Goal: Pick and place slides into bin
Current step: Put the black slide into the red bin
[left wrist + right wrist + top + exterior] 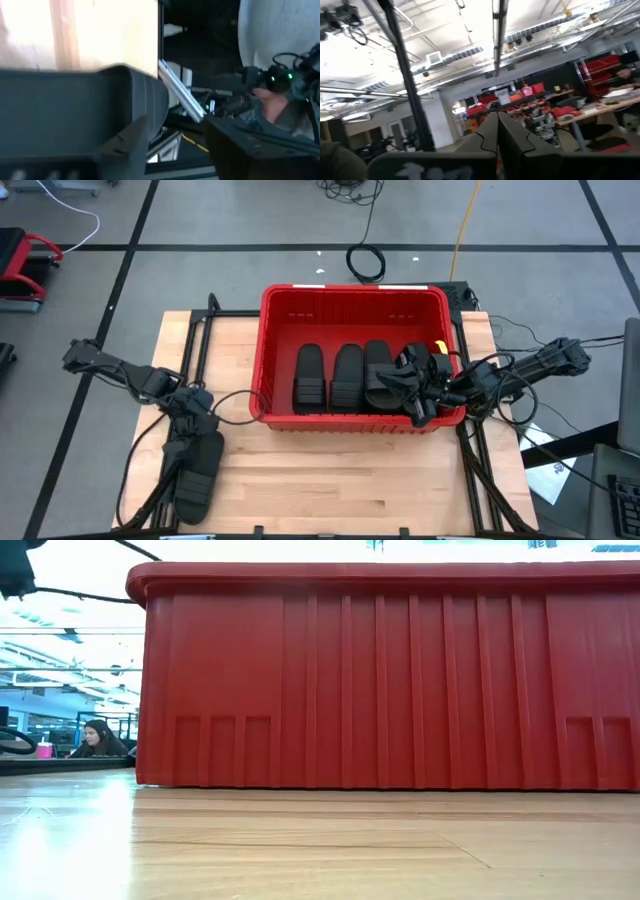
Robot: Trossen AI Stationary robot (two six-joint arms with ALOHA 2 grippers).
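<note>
Left hand (190, 408), jaws part-open, sits over a slide (198, 470) near counter's front-left corner: pick step, needs to close on it. Right hand (425, 395) shut, empty, over bin (352, 298), w/ slides inside.

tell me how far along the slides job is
Done: at least four slides lie side by side in the bin; the right gripper, shut, sits over its right end and may hide more. In hand: the left gripper is at a slide on the table's front-left, jaws apart. Left: that slide still has to reach the bin.
</note>
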